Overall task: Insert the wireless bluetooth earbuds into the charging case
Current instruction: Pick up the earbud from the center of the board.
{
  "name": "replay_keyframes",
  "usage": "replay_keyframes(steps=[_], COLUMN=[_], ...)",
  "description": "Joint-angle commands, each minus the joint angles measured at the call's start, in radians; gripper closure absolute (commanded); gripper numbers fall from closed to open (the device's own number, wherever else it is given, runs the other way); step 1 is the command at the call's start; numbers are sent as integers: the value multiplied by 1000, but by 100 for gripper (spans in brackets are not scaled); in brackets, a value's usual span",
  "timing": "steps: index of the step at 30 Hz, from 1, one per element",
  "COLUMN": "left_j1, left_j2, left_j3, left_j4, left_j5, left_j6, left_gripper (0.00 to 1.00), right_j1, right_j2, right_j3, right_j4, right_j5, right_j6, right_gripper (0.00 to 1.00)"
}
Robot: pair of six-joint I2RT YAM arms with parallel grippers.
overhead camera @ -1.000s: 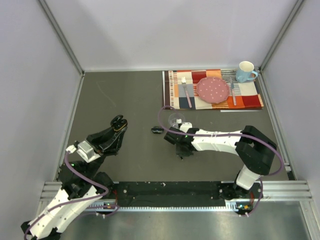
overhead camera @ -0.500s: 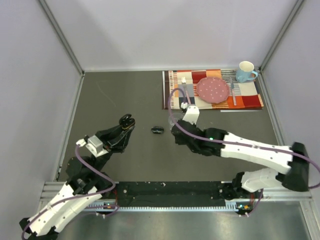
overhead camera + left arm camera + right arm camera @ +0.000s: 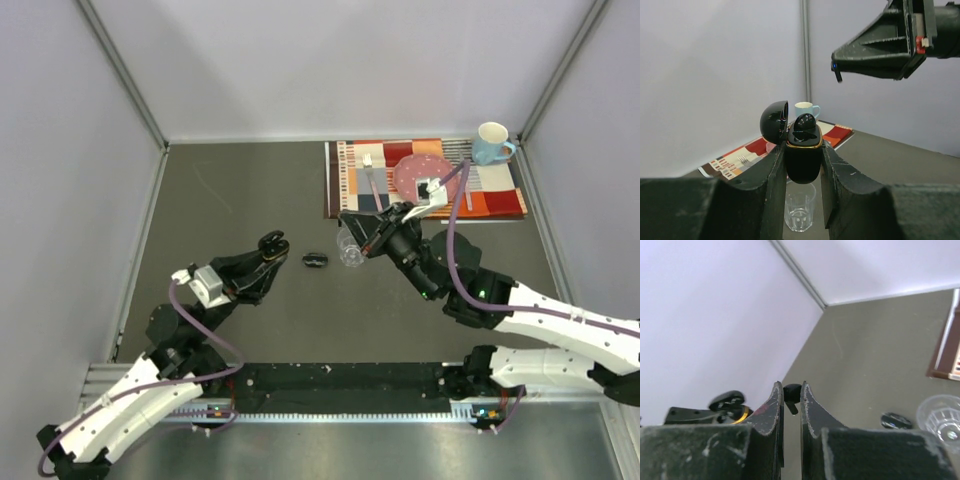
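Right wrist view: right gripper [image 3: 790, 388] pinched nearly shut on 1 tiny earbud [image 3: 793, 390], likely light and slippery, best held across its body; left gripper [image 3: 803, 150] clamps the open charging case [image 3: 803, 162].

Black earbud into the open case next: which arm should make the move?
Right. The right tool pinches a tiny glossy black earbud at its tips; the left tool only holds the open glossy black oval charging case, lid back.

Right end effector [image 3: 347, 220] up and outward from beside the cup [image 3: 349, 252]; left end effector [image 3: 270, 247] farther right.
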Motion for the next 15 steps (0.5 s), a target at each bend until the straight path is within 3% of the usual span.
replay_keyframes(steps=[1, 7, 15], left_j1=[3, 1, 3], left_j2=[57, 120, 128], left_j3=[-8, -9, -20], left_j4=[128, 182, 206], left_j5=[40, 54, 32], left_j6=[-48, -63, -66], left_gripper=[100, 100, 100], right_j1=[13, 59, 98], right_j2=[25, 65, 108], right_j3=[16, 21, 24], right_j4=[232, 344, 372], right_j5=[-106, -98, -46], right_j6=[-61, -139, -218], right_gripper=[100, 100, 100])
